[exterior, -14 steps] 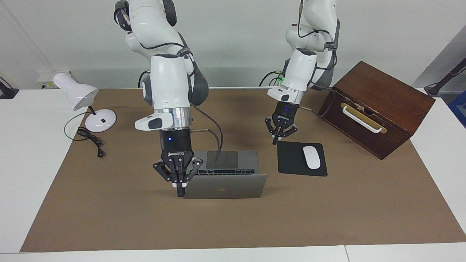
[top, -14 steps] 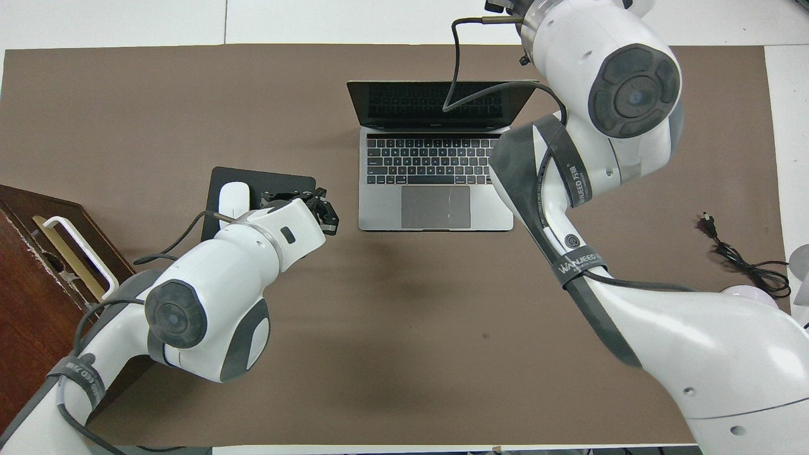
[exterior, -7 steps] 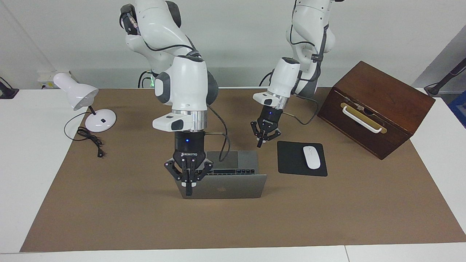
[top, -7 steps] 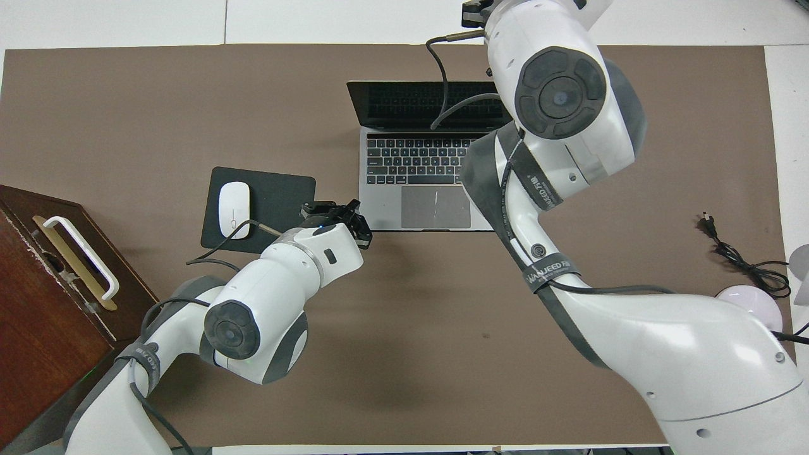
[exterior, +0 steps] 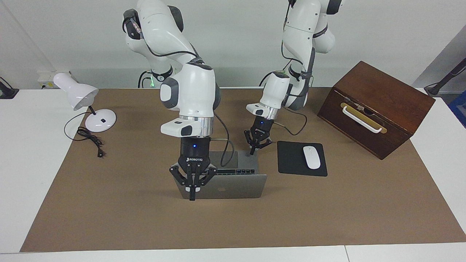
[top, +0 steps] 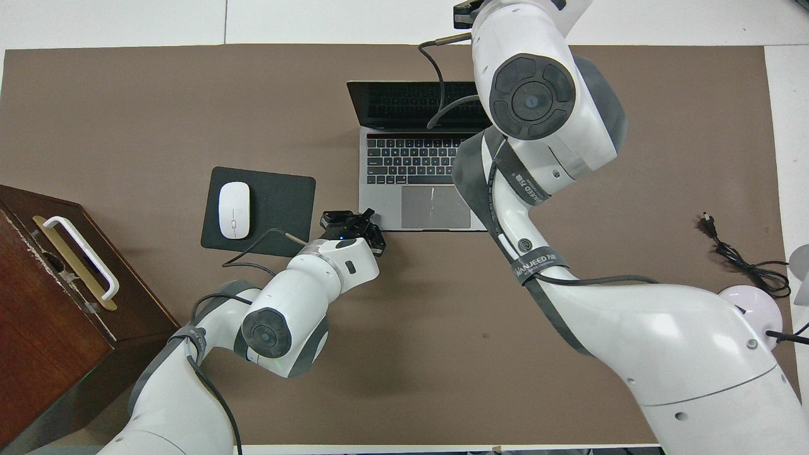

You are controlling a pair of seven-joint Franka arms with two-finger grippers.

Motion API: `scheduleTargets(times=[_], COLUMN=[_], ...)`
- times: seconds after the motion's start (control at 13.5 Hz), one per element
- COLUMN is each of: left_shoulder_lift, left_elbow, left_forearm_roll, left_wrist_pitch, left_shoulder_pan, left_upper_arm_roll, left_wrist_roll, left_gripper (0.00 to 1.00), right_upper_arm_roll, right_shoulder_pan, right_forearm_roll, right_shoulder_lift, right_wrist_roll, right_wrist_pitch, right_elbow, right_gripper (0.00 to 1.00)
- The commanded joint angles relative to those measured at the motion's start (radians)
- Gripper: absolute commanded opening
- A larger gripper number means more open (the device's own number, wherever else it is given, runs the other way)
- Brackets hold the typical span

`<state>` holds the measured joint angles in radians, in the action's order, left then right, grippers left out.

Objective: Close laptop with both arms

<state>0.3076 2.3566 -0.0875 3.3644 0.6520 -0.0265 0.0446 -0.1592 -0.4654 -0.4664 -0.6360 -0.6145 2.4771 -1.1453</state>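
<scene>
- Two white robot arms reach over a brown mat (exterior: 109, 218) covering the table. On it sit one open laptop (exterior: 233, 185), one black mouse pad (exterior: 291, 160) carrying one white mouse (exterior: 311, 157), one white desk lamp (exterior: 78, 96) with a loose black cord (exterior: 91, 140), and one wooden box (exterior: 378, 105) with a white handle.
- The laptop sits mid-table, its keyboard toward the robots and its lid standing up on the side away from them. The mouse pad lies beside it toward the left arm's end.
- The facing view shows the lid's silver back with its dark logo. The overhead view shows the dark screen, black keys and grey trackpad (top: 436, 206) instead.
- The right gripper (exterior: 192, 198) hangs in front of the lid's back near the corner toward the right arm's end, its fingers drawn together into a narrow point. In the overhead view it is hidden under its own arm.
- The left gripper (exterior: 252, 153), fingers likewise pinched close, points down at the laptop base's corner nearest the robots on the mouse-pad side. Whether it touches cannot be told.
</scene>
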Motion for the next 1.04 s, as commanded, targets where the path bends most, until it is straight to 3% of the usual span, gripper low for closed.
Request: scheduleTargets(times=[0.0,0.74,0.96], left_shoulder_lift=[0.007,0.036,0.044], left_elbow=[0.001,-0.002,-0.002], left_forearm_roll=[-0.012,-0.008,-0.008], left_wrist_pitch=[0.024,0.024,0.026], left_shoulder_pan=[0.024,0.018,0.012], left_upper_arm_roll=[-0.018,-0.018,-0.018], left_wrist_roll=[0.024,0.096,0.130], left_gripper=[0.00,0.00,0.00], right_upper_arm_roll=[0.003,0.081,0.090], right_shoulder_pan=[-0.001,0.001,0.001], right_forearm_roll=[-0.028,-0.011,0.046], right_shoulder_lift=[-0.054,-0.067,-0.074], right_wrist_roll=[-0.060,-0.160,-0.160], right_wrist_pitch=[-0.032,-0.105,-0.118], right_elbow=[0.093,0.096,0.096], right_gripper=[0.00,0.00,0.00])
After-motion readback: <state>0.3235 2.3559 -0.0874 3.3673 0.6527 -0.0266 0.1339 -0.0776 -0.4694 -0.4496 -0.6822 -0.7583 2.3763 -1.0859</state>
